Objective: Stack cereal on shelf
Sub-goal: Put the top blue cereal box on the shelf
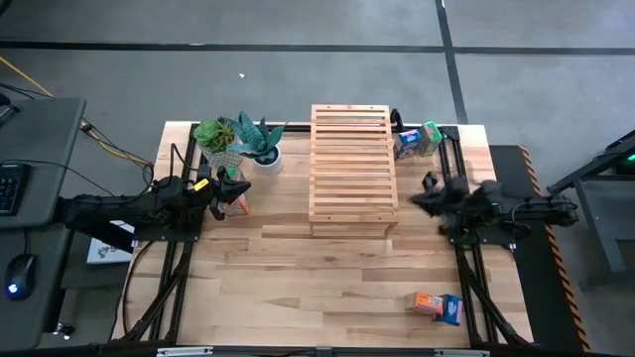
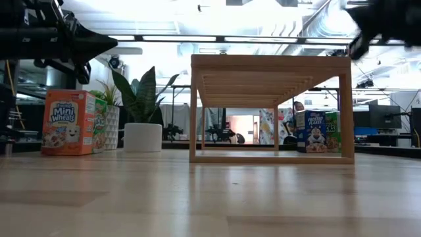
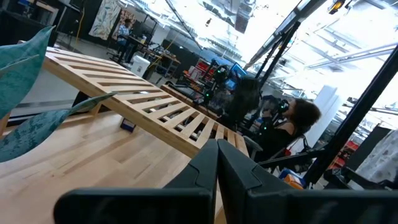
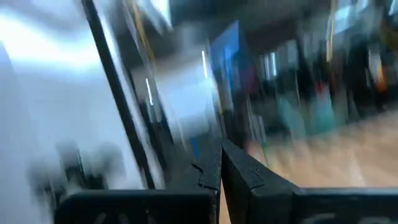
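The shelf, a pale slatted wooden rack, stands on its legs at the middle of the table. An orange cereal box with a green one behind it stands upright at the left, below my left gripper. That gripper hangs shut above them and touches nothing. A blue box and a green box stand at the far right. Two more boxes lie at the near right. My right gripper is shut and raised just right of the shelf.
Two potted plants stand at the far left, close to the shelf's left side. A person sits in the room beyond the table. Bare tabletop stretches from the shelf to the near edge.
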Motion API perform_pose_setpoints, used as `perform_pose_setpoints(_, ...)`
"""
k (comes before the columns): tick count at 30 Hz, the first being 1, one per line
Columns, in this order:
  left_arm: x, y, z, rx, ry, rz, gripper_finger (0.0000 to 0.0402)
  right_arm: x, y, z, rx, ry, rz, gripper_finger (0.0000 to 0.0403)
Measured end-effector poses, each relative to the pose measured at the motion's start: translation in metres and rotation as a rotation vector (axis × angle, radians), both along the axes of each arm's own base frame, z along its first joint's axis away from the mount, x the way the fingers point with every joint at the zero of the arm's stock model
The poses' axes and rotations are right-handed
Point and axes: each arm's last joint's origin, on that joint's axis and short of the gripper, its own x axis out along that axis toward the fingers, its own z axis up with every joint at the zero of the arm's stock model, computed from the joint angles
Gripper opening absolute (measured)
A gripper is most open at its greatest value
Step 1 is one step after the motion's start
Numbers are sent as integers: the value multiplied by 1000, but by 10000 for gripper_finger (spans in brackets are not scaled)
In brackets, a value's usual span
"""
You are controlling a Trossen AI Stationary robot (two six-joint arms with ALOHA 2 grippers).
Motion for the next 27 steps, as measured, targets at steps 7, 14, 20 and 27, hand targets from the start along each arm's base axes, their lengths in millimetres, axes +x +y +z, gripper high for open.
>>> perform_pose_setpoints(7,0,0,0,0,0,0,1,-31,-16,50,277,-342,-504,0)
perform_pose_setpoints(14,0,0,0,0,0,0,1,-12,-23,103,296,158,-814,1)
perform_pose_setpoints(20,0,0,0,0,0,0,1,11,-37,124,374,412,-1045,41)
perform_pose_setpoints(27,0,0,0,0,0,0,1,55,-83,118,586,562,-1122,188)
